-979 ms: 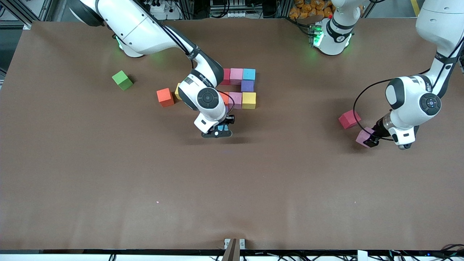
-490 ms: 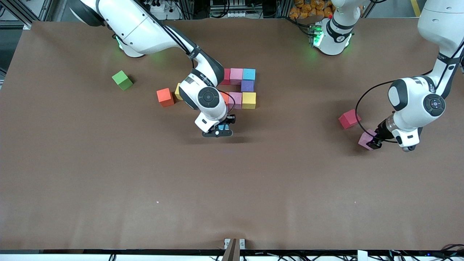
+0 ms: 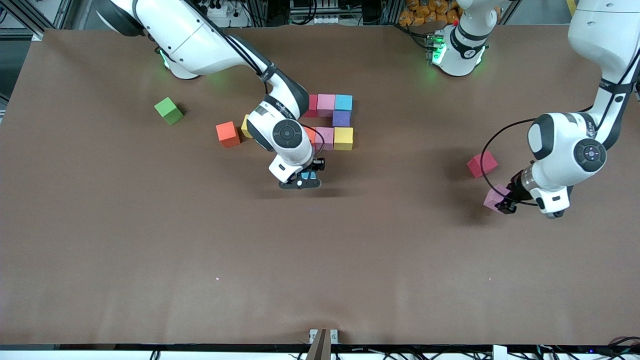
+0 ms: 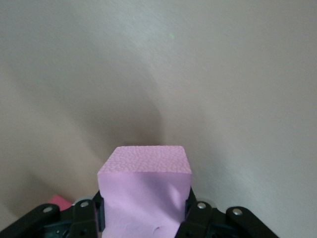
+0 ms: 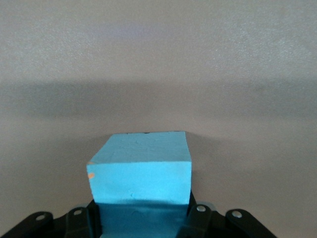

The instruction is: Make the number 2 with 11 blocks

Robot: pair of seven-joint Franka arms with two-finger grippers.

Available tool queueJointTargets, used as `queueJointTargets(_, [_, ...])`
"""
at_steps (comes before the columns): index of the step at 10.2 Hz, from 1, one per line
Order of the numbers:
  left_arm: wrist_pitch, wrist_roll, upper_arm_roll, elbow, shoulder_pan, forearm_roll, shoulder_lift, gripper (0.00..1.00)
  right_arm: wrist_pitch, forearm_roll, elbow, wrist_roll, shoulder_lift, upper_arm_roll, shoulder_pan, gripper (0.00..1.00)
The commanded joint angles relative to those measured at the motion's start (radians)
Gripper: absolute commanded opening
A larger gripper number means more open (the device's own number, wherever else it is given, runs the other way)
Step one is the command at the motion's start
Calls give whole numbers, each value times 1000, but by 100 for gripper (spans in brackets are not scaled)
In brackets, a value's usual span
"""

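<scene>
While the front view half hides both loads, the wrist views show them plainly: the right tool (image 3: pixel 306 178) grips a blue block (image 5: pixel 140 166) over the worktop (image 3: pixel 150 240), just beside the partly built number 2 (image 3: pixel 334 122). The left tool (image 3: pixel 502 202) grips a pink block (image 4: pixel 145 191) near the red block (image 3: pixel 482 164), toward the left arm's end.

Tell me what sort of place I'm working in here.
Likely a robotics lab: a brown-covered table, aluminium framing with cabling along its edge, and small foam blocks laid out between two arm bases.
</scene>
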Motion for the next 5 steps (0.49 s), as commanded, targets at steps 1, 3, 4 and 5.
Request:
queueJointTargets(1, [-26,-94,2,30,-57,21,1,10,21,5,-20,13,1,0,4,30])
queueJointTargets(3, [-53,-177,5,73,-109,21,10,10,21,5,-18,14,1,0,4,37])
queueJointTargets(4, [-94,-203,5,103,-123,21,22,10,21,5,-18,16,0,0,4,49])
queueJointTargets(5, [-146,-232,5,142,-139,21,36,10,21,5,-18,16,0,0,4,60])
